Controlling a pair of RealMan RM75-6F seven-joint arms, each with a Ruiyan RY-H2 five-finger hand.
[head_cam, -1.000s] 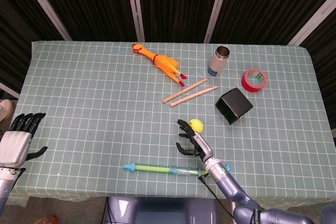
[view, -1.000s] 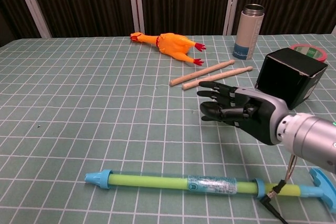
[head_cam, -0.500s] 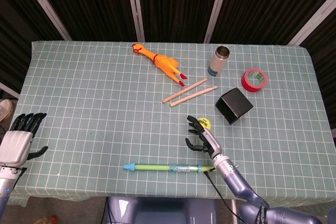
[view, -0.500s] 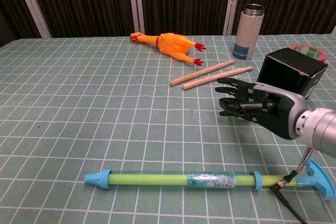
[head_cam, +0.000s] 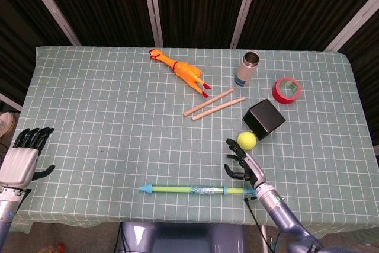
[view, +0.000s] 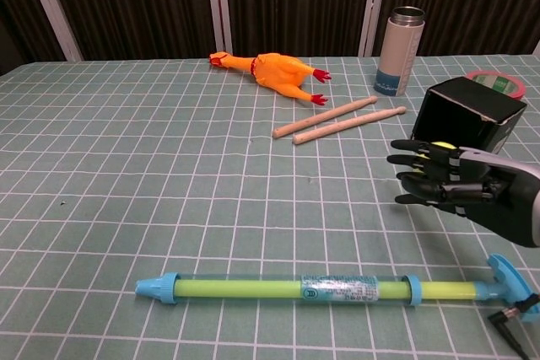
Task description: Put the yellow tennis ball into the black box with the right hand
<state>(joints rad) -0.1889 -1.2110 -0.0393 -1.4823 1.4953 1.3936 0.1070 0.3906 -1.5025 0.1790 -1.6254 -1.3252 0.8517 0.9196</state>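
Observation:
The yellow tennis ball (head_cam: 247,140) lies on the checked tablecloth, close to the near left corner of the black box (head_cam: 264,119). In the chest view only a sliver of the ball (view: 440,147) shows above my right hand's fingers, in front of the black box (view: 468,115). My right hand (head_cam: 243,164) (view: 447,179) hovers just on the near side of the ball with its fingers spread and nothing in them. My left hand (head_cam: 26,155) stays off the table's left edge, fingers apart and empty.
A long green and blue tube (head_cam: 198,191) lies along the near edge, just under my right wrist. Two wooden sticks (head_cam: 214,104), a rubber chicken (head_cam: 180,70), a metal bottle (head_cam: 247,68) and a red tape roll (head_cam: 286,90) sit farther back.
The ball has rolled right, toward the black box. My right hand has followed it to the right and drawn back slightly toward the near edge. The left hand has not moved.

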